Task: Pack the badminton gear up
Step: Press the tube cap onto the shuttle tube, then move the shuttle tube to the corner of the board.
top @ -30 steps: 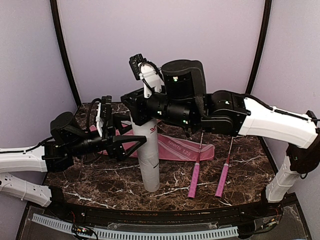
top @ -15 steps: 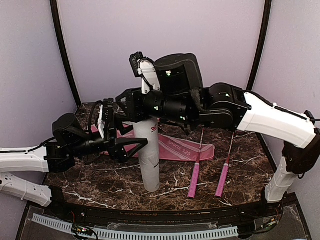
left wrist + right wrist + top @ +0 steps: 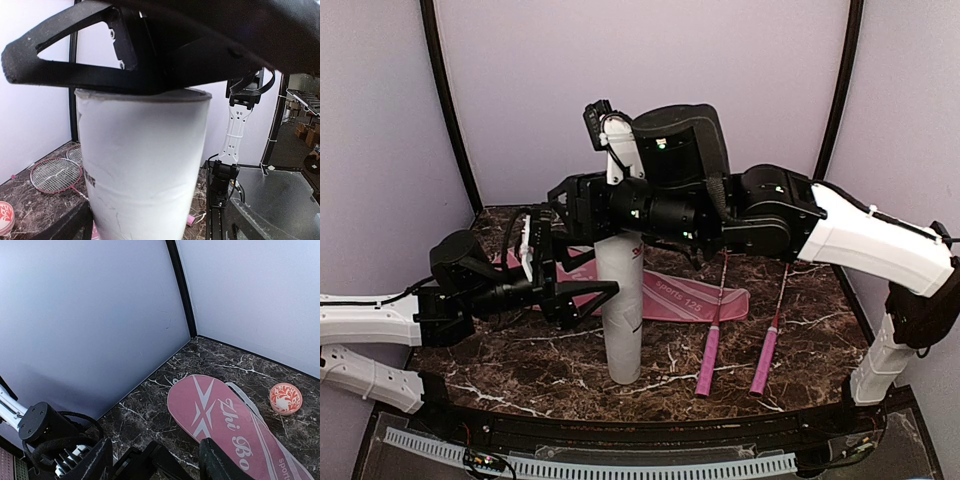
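Surface [image 3: 520, 362]: dark marble, on which all the gear in view is carried.
Racket cover [image 3: 682, 298]: pink, laid flat across the middle of the surface behind the tube. No racket is seen inside it.
Rackets [image 3: 708, 362]: two, laid side by side to the right of the tube, pink handles toward the near edge. Their heads are hidden by the right arm in the top view.
Tube [image 3: 620, 325]: white, stood upright near the middle of the surface. Its contents cannot be seen.
Right gripper [image 3: 159, 462]: held high above the cover, close to the top of the tube, fingers parted. Nothing is seen between them.
Left gripper [image 3: 582, 296]: spread wide at the tube's left side. Contact with the wall cannot be made out.
Tube lid: small, red and white, set apart from the cover.
Shuttlecocks: none seen in any view. Whether they are in the tube cannot be told.
Progress: judged early to middle. The rackets are not yet in the cover, and the tube is not yet stowed.
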Controlling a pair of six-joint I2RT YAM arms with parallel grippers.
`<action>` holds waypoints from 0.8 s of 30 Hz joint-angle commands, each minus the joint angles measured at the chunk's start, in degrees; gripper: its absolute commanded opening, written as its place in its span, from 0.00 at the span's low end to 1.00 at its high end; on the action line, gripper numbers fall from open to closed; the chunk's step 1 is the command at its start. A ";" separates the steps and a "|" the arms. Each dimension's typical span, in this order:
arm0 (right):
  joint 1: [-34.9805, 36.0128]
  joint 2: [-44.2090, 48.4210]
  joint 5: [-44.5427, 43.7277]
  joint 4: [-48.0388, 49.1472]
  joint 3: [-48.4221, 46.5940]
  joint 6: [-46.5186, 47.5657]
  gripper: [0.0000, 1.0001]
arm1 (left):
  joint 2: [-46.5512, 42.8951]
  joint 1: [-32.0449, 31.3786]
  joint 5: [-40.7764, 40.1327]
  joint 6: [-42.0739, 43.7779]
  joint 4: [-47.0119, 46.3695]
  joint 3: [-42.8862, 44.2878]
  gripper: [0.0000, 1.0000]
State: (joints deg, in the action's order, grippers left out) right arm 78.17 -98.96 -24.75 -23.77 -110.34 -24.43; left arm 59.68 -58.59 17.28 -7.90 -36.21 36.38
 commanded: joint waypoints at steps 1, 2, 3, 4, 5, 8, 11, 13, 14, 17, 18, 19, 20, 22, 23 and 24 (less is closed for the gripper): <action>0.28 2.47 -1.75 1.86 -0.74 1.59 0.60 | 1.37 0.14 0.48 1.17 -1.41 -1.22 0.94; 0.31 2.92 -1.73 2.93 -0.48 1.98 0.60 | 1.92 0.14 0.59 1.71 -1.58 -1.03 0.94; 0.27 3.40 -1.74 3.93 -0.14 2.46 0.60 | 2.46 0.14 0.91 2.01 -1.78 -0.79 0.94; 0.29 3.87 -1.85 5.14 0.44 3.02 0.60 | 3.07 0.14 1.16 2.28 -2.05 -0.64 0.94; 0.32 4.34 -1.96 6.40 1.09 3.63 0.61 | 3.69 0.14 1.48 2.54 -2.39 -0.47 0.94; 0.23 5.27 -1.98 10.09 3.19 5.41 0.62 | 5.86 0.14 1.38 3.23 -3.33 0.06 0.94; 0.23 5.54 -3.24 11.80 3.53 6.12 0.61 | 7.17 0.10 1.50 3.85 -4.21 0.52 0.94; 0.23 6.41 -6.41 11.63 3.81 5.59 0.61 | 7.08 0.05 1.17 3.61 -5.68 -0.07 0.94; 0.05 6.94 -8.21 10.70 3.82 4.54 0.61 | 6.85 0.05 0.71 3.60 -6.14 -0.47 0.94; -1.28 9.64 -9.53 7.85 5.54 1.10 0.61 | 6.38 0.05 -0.36 4.06 -5.20 -0.53 0.94; -1.76 10.70 -8.82 7.06 6.83 0.00 0.61 | 6.33 0.05 -0.40 4.11 -4.92 -0.46 0.94; -2.50 11.71 -7.60 6.08 8.22 -1.32 0.62 | 6.32 0.05 -0.29 4.12 -4.77 -0.32 0.94; -3.44 12.62 -6.38 4.72 9.48 -2.64 0.62 | 6.37 0.05 -0.05 4.08 -4.57 -0.20 0.94; -4.57 14.28 -3.34 0.74 11.71 -5.65 0.63 | 6.61 0.05 0.48 3.96 -4.36 0.06 0.94; -4.91 15.15 -2.29 -1.38 12.77 -6.92 0.63 | 6.67 0.05 0.64 3.88 -4.37 0.17 0.94; -5.22 16.16 -0.57 -3.18 14.18 -7.97 0.63 | 6.80 0.05 0.69 3.86 -4.39 0.19 0.94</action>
State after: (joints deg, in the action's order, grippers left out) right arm 74.67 -86.56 -29.74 -20.10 -100.09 -25.96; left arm 67.40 -58.61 17.39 -4.69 -39.16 36.25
